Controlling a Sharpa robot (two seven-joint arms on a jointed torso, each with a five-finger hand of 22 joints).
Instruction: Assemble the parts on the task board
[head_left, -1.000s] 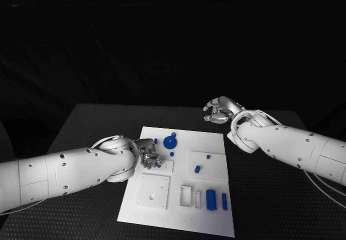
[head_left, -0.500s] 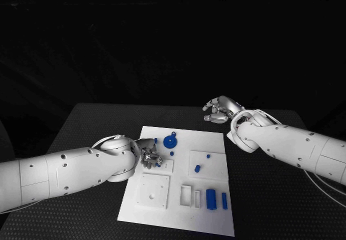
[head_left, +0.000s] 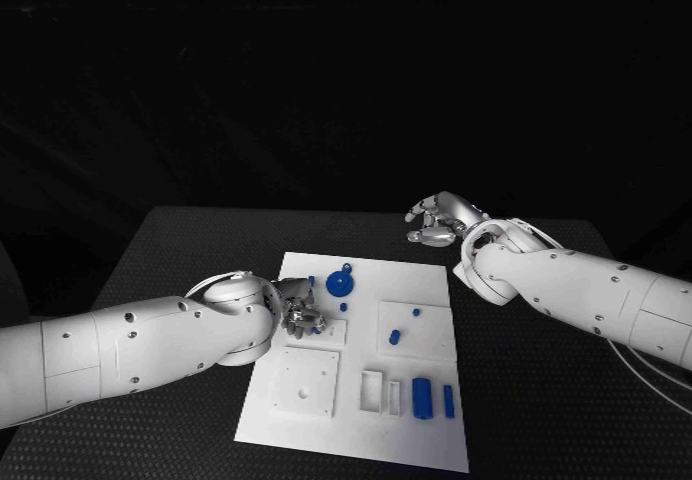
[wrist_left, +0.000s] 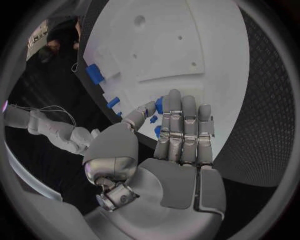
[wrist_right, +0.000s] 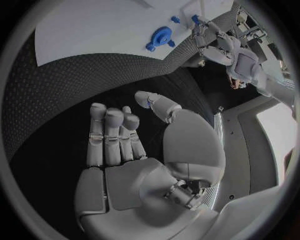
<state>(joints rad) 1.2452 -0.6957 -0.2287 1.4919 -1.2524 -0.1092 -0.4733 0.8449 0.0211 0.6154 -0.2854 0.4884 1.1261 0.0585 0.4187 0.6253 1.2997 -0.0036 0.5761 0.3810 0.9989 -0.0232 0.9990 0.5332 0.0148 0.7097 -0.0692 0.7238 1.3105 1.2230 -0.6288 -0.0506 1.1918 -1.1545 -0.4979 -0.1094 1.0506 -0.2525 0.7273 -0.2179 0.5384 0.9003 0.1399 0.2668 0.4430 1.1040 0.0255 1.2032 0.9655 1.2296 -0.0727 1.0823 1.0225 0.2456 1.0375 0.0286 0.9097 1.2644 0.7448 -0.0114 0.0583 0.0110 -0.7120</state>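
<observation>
The white task board (head_left: 361, 430) lies mid-table. My left hand (head_left: 300, 313) hovers over the board's left edge, above a small raised square (head_left: 329, 333). In the left wrist view its thumb and a finger (wrist_left: 173, 102) pinch a small blue part (wrist_left: 159, 105). On the board are a blue round part (head_left: 340, 283), four small blue pegs (head_left: 415, 313) (head_left: 394, 338), and two blue blocks (head_left: 421, 397) near the front. My right hand (head_left: 440, 222) hangs over the black table beyond the board's far right corner, fingers partly curled and holding nothing (wrist_right: 115, 145).
A white square plate with holes (head_left: 307, 380) and white slots (head_left: 381, 392) sit on the board's near half. Black table (head_left: 548, 400) surrounds the board on all sides. My right arm (head_left: 577, 285) crosses above the table's right side.
My left hand has shifted slightly over the raised square, and the blue part under its fingers is now more covered. The right hand has stayed still.
</observation>
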